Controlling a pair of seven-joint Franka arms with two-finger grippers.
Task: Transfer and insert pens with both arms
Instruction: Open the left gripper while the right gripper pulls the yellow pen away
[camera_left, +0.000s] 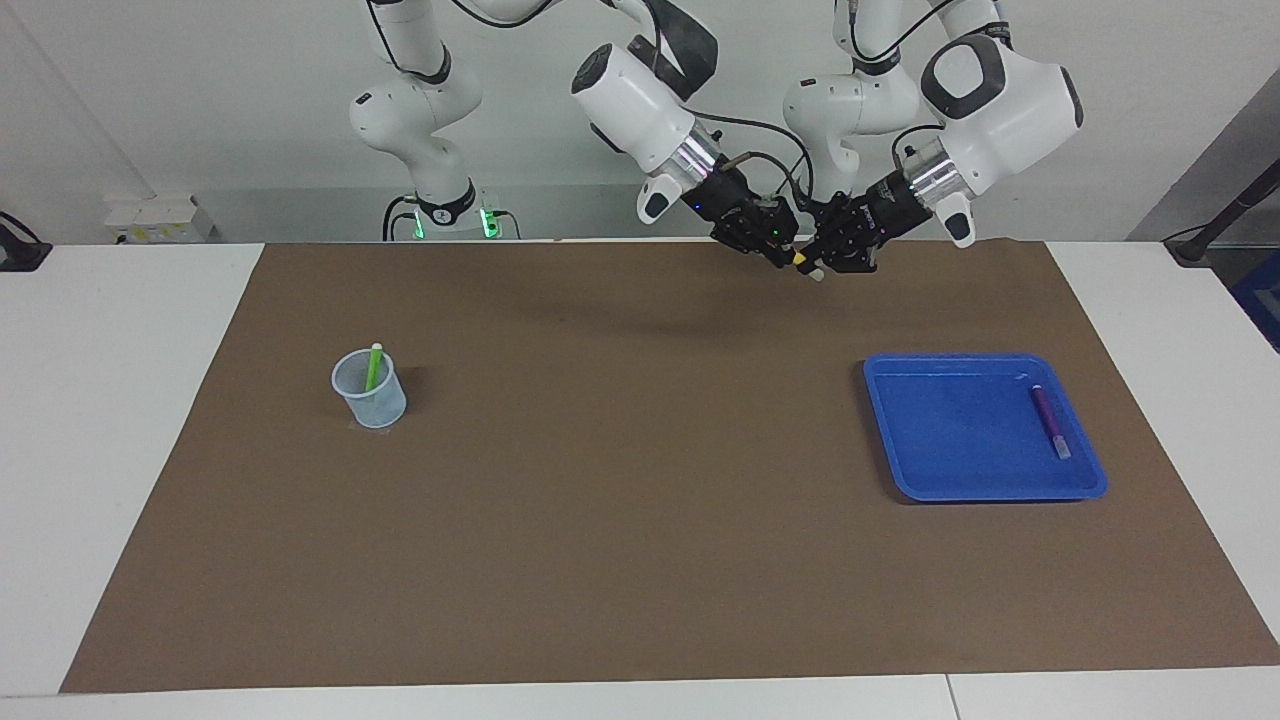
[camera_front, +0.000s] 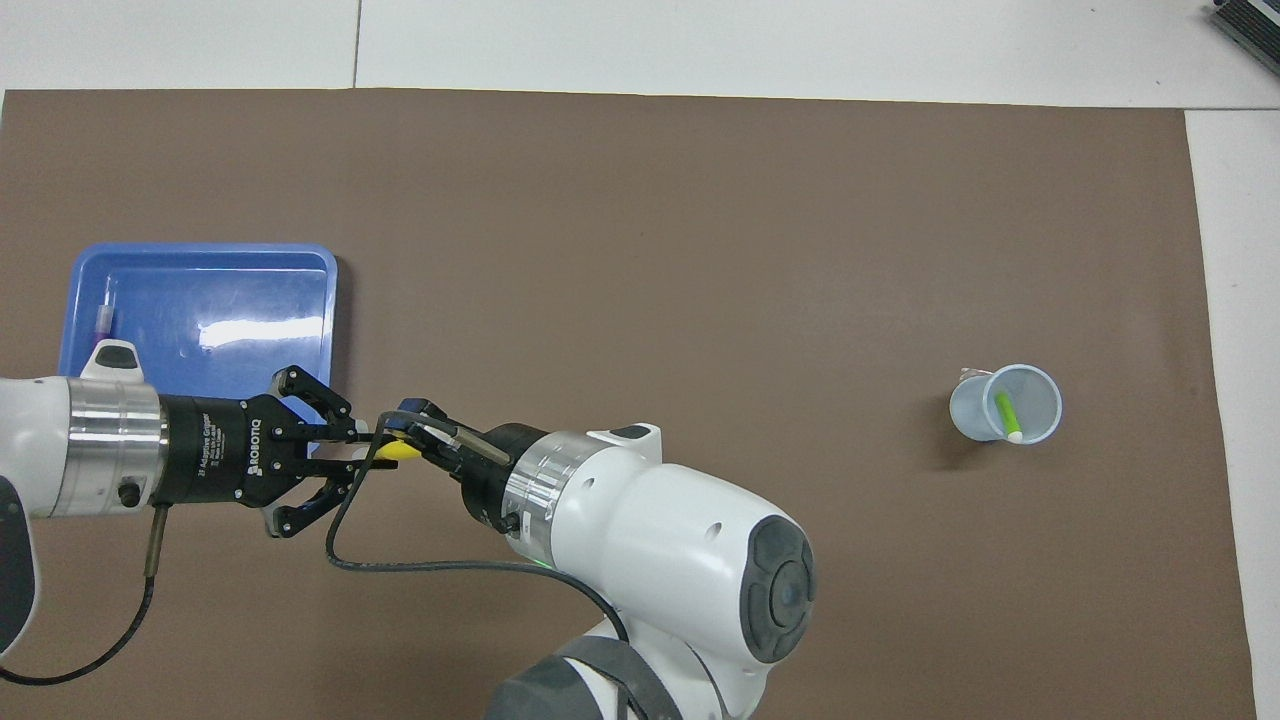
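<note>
We see the brown mat covering the table. The blue tray sits toward the left arm's end, with the purple pen by its outer rim. The cup toward the right arm's end holds the green pen. Above the mat near the tray, the right gripper is clamped on the yellow pen; we cannot tell whether the left gripper, meeting it, grips.

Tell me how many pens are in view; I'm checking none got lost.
3: slim green pen in the translucent plastic cup, purple pen in the blue plastic tray, yellow pen between both grippers.
</note>
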